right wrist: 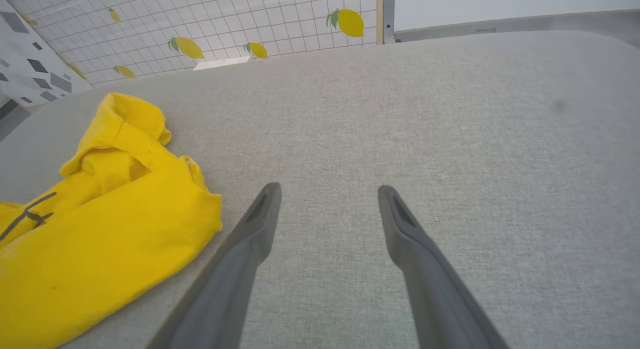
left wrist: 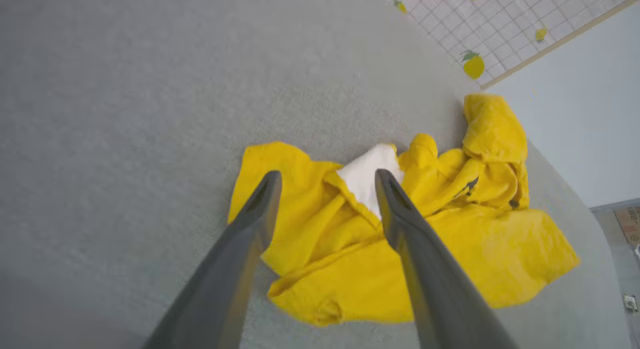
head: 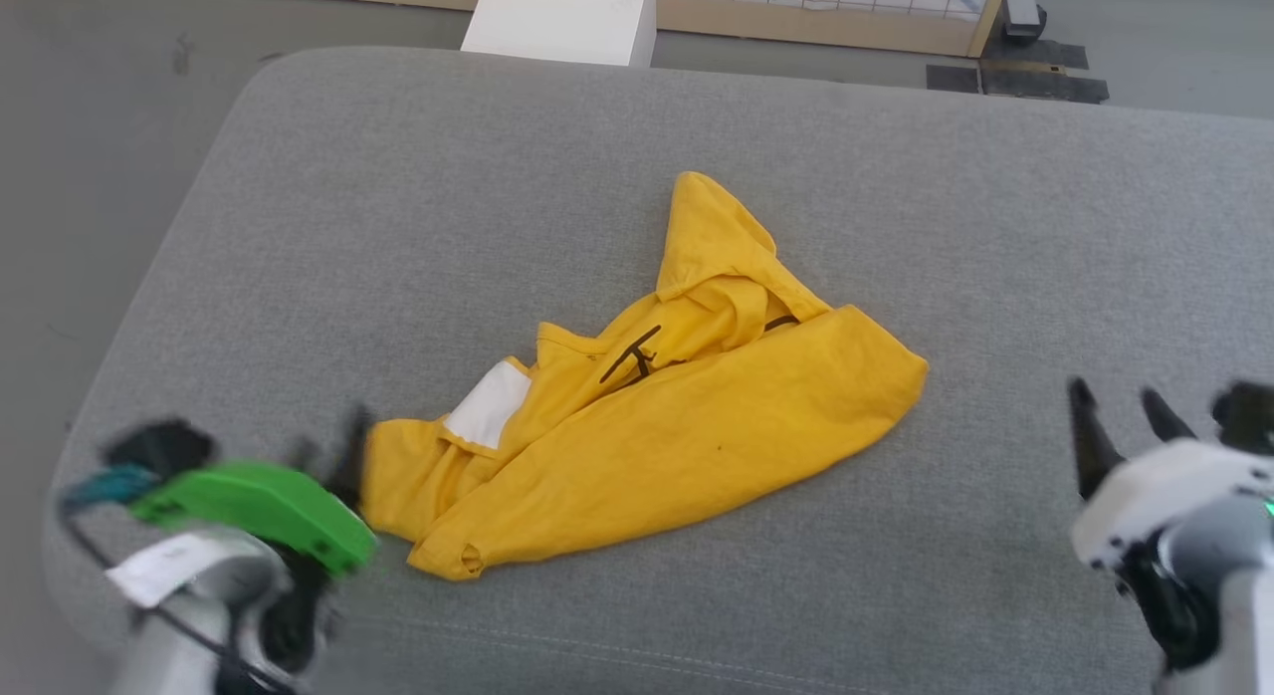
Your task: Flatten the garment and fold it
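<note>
At our left, the left gripper (left wrist: 325,175) hangs just over the near-left edge of the garment (head: 677,436) — its jaws stand wide apart and clasp nothing. The yellow shirt lies in a rumpled heap midway across the grey cushion (head: 398,177), doubled over itself, a white patch (head: 488,404) and black lines (head: 632,356) peeking from the folds. At our right, the right gripper (right wrist: 325,189) hovers over bare cushion, apart from the cloth, jaws wide and empty. We judge the task barely begun — the flattening is not done, and no tidy fold is made.
</note>
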Tool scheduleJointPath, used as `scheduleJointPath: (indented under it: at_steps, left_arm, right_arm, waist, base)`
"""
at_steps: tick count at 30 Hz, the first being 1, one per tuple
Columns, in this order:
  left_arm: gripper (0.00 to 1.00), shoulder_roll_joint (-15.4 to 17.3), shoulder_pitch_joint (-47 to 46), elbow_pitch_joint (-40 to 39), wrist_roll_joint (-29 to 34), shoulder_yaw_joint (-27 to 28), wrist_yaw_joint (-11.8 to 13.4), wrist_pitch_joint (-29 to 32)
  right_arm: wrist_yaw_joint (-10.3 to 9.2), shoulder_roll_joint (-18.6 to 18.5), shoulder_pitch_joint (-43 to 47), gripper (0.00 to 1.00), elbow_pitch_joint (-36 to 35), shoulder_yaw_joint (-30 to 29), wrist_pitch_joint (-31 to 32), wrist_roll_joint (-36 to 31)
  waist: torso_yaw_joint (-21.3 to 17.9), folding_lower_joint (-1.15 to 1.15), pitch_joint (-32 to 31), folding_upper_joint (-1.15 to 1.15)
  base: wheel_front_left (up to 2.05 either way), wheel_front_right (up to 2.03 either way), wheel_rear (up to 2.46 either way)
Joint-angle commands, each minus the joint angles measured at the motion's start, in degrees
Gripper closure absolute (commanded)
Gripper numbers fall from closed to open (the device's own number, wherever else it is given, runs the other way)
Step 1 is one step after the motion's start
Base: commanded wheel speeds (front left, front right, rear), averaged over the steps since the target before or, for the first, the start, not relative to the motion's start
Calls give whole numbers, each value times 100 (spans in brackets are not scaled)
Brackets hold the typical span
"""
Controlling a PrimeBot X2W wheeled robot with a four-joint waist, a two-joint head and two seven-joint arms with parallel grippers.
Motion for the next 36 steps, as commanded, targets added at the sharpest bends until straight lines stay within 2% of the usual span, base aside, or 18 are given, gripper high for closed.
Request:
scheduleJointPath:
  at_steps: [1, 3, 4, 8, 12, 17, 27, 28, 29, 32, 36]
  left_arm:
    - [0, 139, -202, -36, 240, 132, -71, -384]
    - [0, 229, -279, -65, 605, 210, -163, -1003]
    - [0, 389, -340, -10, 1277, 101, -366, -1933]
    - [0, 346, -356, 224, 1792, -71, -547, -2736]
    - [0, 191, -426, 275, 2151, -159, -707, -2930]
    - [0, -82, -566, 353, 2355, -91, -922, -2957]
    - [0, -620, -757, 515, 2551, 311, -1339, -2959]
    - [0, -703, -788, 581, 2623, 396, -1442, -2960]
    - [0, -730, -791, 602, 2651, 432, -1470, -2960]
    - [0, -775, -758, 670, 2720, 509, -1539, -2960]
    - [0, -821, -665, 737, 2798, 588, -1604, -2960]
  right_arm:
    - [-6, 3, -222, 0, -46, 140, 88, -78]
    - [-6, 3, -445, 0, -33, 399, 285, -202]
    - [-6, 3, -876, 0, 35, 841, 667, -518]
    - [-6, 3, -1531, 0, 364, 1436, 1226, -870]
    - [-6, 3, -2173, 0, 909, 1859, 1665, -1113]
    - [-6, 3, -2790, 0, 1657, 2058, 2010, -1485]
    - [-6, 3, -3196, 0, 2635, 2078, 1946, -1975]
    - [-6, 3, -3203, 60, 2734, 2077, 1766, -1779]
    - [-6, 3, -3216, 100, 2736, 2093, 1646, -1704]
    - [-6, 3, -3236, 100, 2704, 2063, 1373, -1415]
    - [-6, 3, -3226, 100, 2407, 1645, 879, -1014]
  waist:
    - [8, 0, -8, 0]
    - [22, 0, 10, 0]
    - [95, 0, 116, 0]
    - [216, 0, 323, 0]
    - [393, 0, 574, 0]
    - [641, 0, 913, 0]
    - [876, 0, 1284, 0]
    - [822, 0, 1248, 0]
    - [785, 0, 1214, 0]
    - [647, 0, 1055, 0]
    - [420, 0, 758, 0]
  base:
    - [0, 0, 0]
    - [0, 0, 0]
    - [0, 0, 0]
    - [0, 0, 0]
    - [0, 0, 0]
    - [0, 0, 0]
    - [0, 0, 0]
    - [0, 0, 0]
    - [0, 0, 0]
    - [0, 0, 0]
    - [0, 0, 0]
